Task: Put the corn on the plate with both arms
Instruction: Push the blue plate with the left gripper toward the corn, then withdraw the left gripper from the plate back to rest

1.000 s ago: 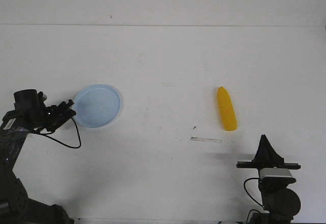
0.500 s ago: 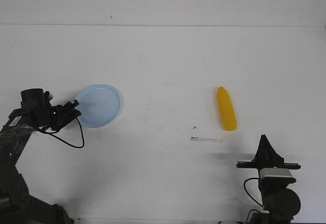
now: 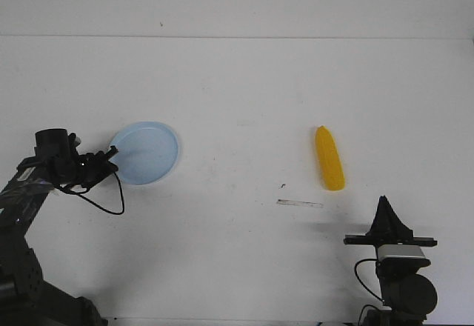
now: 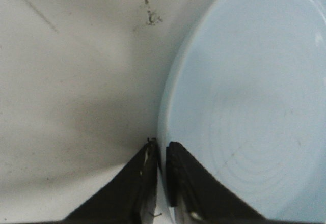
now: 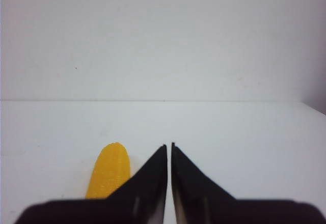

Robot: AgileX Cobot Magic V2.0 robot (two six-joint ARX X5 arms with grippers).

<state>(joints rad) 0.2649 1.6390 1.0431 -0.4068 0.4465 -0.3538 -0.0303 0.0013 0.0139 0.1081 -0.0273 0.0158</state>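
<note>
A: What's the left gripper [image 4: 161,155] up to?
B: Pinched tight on the rim of the plate [image 4: 244,96].
A: And the right gripper [image 5: 169,155]?
B: Fingers pressed together, holding nothing. The corn [image 5: 108,175] lies on the table [image 3: 237,104] just beside and beyond its tips.

A white desk [image 3: 237,104] filled the front view, meeting a pale wall [image 3: 237,0] along a straight line at the back. A thin grey strip [image 3: 300,204] lay flat on the desk surface toward the right, with a tiny dark speck [image 3: 282,186] just beside it. In the left wrist view, a small dark smudge [image 4: 151,16] marked the white surface.
</note>
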